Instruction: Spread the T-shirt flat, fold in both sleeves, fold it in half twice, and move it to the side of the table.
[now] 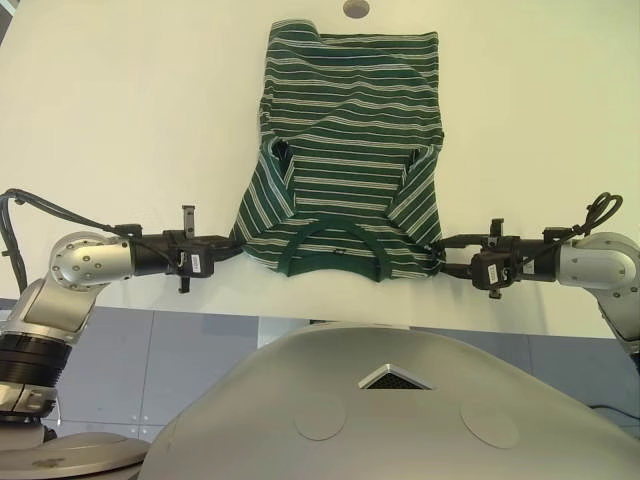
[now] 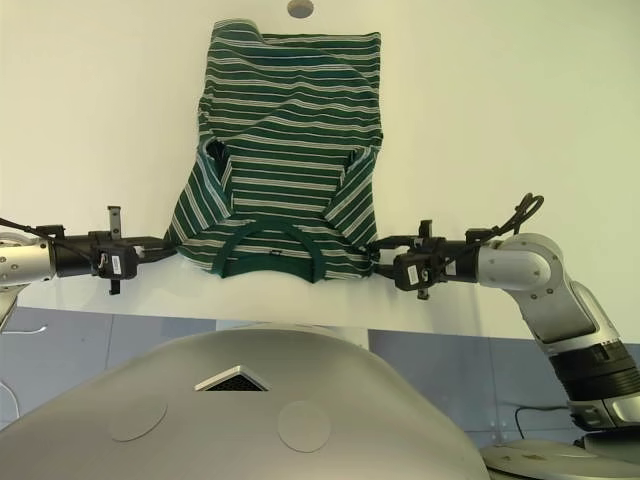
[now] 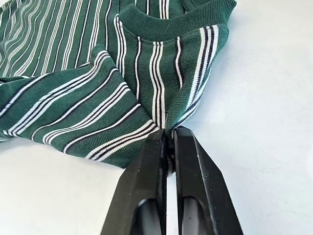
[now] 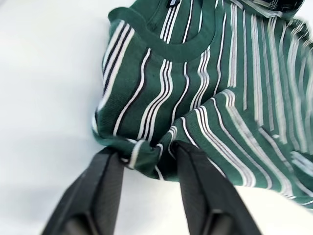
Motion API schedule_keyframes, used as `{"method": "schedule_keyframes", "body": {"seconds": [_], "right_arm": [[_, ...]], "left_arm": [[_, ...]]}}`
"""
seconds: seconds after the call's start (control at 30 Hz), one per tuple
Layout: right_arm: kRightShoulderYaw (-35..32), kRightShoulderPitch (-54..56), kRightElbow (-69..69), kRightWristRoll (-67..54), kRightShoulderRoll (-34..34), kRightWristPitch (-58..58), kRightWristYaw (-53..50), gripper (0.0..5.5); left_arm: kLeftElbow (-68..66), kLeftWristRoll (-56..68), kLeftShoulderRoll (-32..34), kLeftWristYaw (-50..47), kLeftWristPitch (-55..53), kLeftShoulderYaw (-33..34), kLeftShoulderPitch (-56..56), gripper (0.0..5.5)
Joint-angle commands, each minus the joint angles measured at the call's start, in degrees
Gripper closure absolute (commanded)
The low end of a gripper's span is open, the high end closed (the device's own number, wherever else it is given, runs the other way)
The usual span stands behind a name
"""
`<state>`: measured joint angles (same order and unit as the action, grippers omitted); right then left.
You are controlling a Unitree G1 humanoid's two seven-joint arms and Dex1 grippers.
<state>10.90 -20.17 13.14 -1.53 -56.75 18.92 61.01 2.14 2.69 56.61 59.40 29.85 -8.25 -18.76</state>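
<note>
Both pairs of jaws were clamped on the T-shirt (image 1: 345, 120), one at each shoulder corner, low in the head view. The left jaws were pressed tight together with a thin fold of the striped cloth pinched at their tips, at the lower left corner of the shirt. The right jaws stood wider apart at the lower right corner, with a thicker bunch of cloth wedged between them, and seemed to be grasping it.

The shirt lay on the pale counter (image 1: 120, 120) in the middle of the frame. Its collar (image 1: 335, 262) was at the near edge, towards the bottom of the frame, and its hem (image 1: 360, 38) towards the top. Its long axis ran from bottom to top of the frame, away from the robot. Both sleeves (image 1: 265, 205) looked folded in over the body, which gave the shirt a narrow, slightly tapered outline. The upper left corner of the hem was curled over a little.

The shirt looked light and limp, a soft knit that would sag, stretch and wrinkle instead of holding its shape. It would probably drag on the counter more than slide. The shoulder corners seemed a sound place to hold it for the first fold in half, since lifting both together and keeping the near edge taut should carry the collar end evenly towards the hem. The bunched grip on the right might pull that side askew, and the folded sleeves could slip open if the cloth were lifted too fast.
</note>
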Motion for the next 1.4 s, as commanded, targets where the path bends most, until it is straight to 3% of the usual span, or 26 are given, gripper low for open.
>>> {"method": "schedule_keyframes", "body": {"seconds": [0.03,0.17,0.27,0.33,0.43,0.5,0.6,0.77,0.97,1.07,1.2,1.27,1.4], "right_arm": [[0.73,0.74,0.28,-3.69,-1.23,-9.32,3.64,4.70],[-5.84,0.03,13.60,-25.07,-9.34,-28.35,12.09,5.49],[-14.55,-0.56,16.41,-36.57,-18.04,-37.78,22.44,5.50],[-13.15,11.38,10.49,-39.03,-17.08,-41.76,24.91,5.50],[-3.55,40.40,-10.02,-34.00,-5.46,-48.04,27.40,5.50],[2.40,55.16,-28.62,-26.28,2.64,-46.52,28.60,5.50],[4.89,69.93,-56.23,-16.59,14.15,-38.80,19.98,5.50],[3.36,75.11,-76.38,-11.05,22.44,-30.26,9.46,5.50],[-1.19,76.32,-87.33,-6.79,26.34,-26.65,1.96,5.50],[-5.50,76.95,-87.92,-7.53,29.32,-25.20,-1.45,4.94],[-8.15,76.07,-88.49,-3.73,31.96,-20.26,-23.92,4.07],[-8.85,74.64,-88.11,-2.39,32.40,-18.93,-30.41,3.59],[-8.92,66.38,-75.02,-4.44,34.74,-12.79,-21.66,3.52]], "left_arm": [[2.25,3.68,2.23,5.20,-6.74,-1.52,-0.12,5.48],[20.10,32.89,11.69,14.41,-34.60,3.41,-0.96,5.49],[27.29,55.35,18.23,19.83,-51.93,8.85,6.53,5.49],[21.54,54.25,15.87,23.06,-58.25,4.92,17.29,5.50],[-0.42,45.96,5.09,26.85,-64.71,-3.36,39.61,5.50],[-19.83,37.40,-4.53,27.71,-62.75,-8.34,52.64,5.50],[-46.78,27.45,-16.30,21.28,-53.74,-9.79,64.07,5.50],[-64.34,20.52,-23.61,13.41,-42.91,-8.03,67.50,5.50],[-75.39,13.90,-26.84,2.34,-34.07,-2.18,67.96,5.50],[-76.26,13.84,-29.03,2.39,-34.57,1.89,68.23,5.50],[-78.50,17.27,-29.78,-12.52,-41.07,11.67,70.98,4.56],[-78.88,20.02,-29.99,-19.54,-43.96,17.60,71.80,4.12],[-76.85,20.14,-29.91,-22.25,-43.40,22.00,68.66,3.46]]}}
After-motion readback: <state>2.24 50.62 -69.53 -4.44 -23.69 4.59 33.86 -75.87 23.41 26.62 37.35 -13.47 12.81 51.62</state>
